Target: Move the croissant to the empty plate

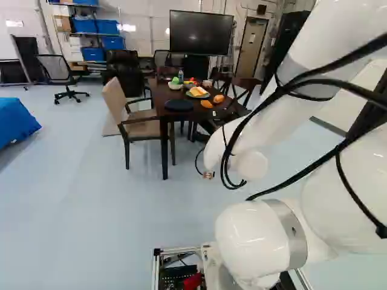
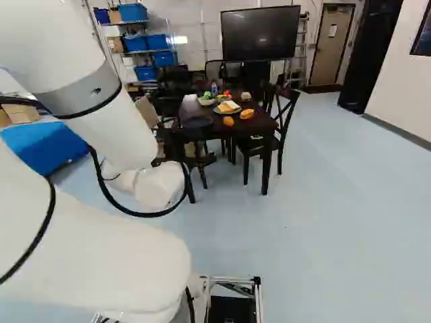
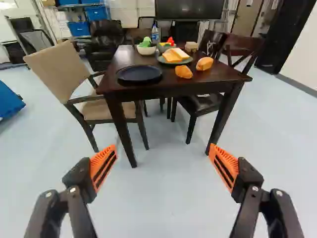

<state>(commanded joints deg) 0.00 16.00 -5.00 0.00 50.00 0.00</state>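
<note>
Approach to the surface (image 3: 166, 83) apparently in hand, with the end effector (image 3: 163, 147) wide open, empty and well short. Calls next for driving closer, then reaching over the nearer possible croissant (image 3: 184, 72) or farther possible croissant (image 3: 204, 63), hard to say which, right of the empty plate (image 3: 139, 73).

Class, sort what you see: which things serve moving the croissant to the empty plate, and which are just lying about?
For the job:
gripper
dark, empty plate
two pastries; I cannot tell which is the croissant

Just lying about:
plate of food
bowl
bottle
screen
armchair
</note>
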